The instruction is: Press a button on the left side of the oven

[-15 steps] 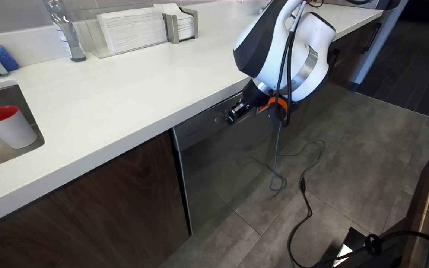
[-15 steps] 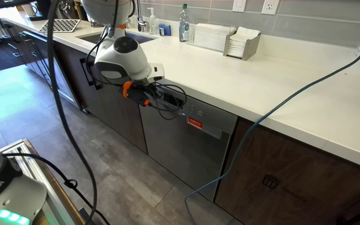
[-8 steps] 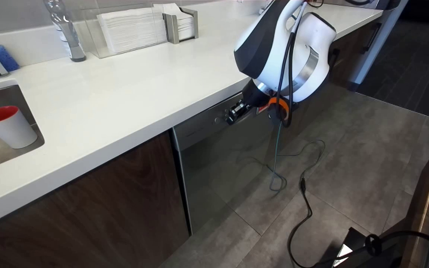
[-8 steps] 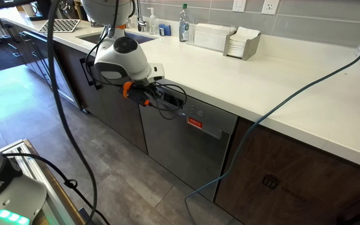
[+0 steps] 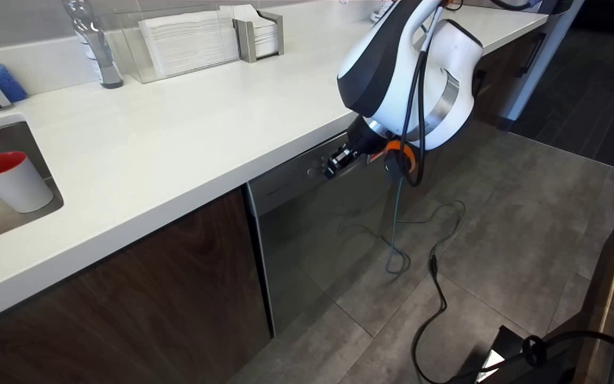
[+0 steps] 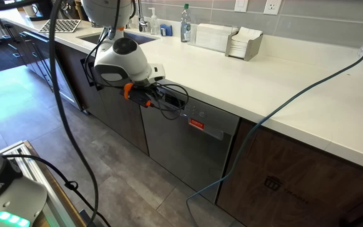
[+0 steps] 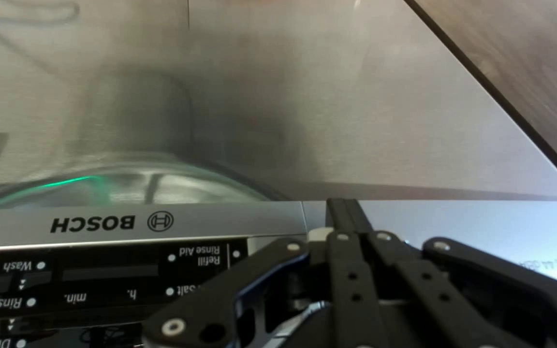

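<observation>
The black gripper (image 7: 344, 205), fingers pressed together, fronts the wide grey stainless-steel dishwasher (image 6: 187, 148). At the gripper's four o'clock in an exterior view, a looped black cable (image 6: 188, 98) partly hides the dark control strip (image 6: 171, 100).

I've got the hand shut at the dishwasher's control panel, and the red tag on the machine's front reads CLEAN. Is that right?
Not the wording: the red tag reads DIRTY, as an exterior view shows. The rest is right: the hand is shut at the control panel of the dishwasher, and the tag is on its front.
</observation>
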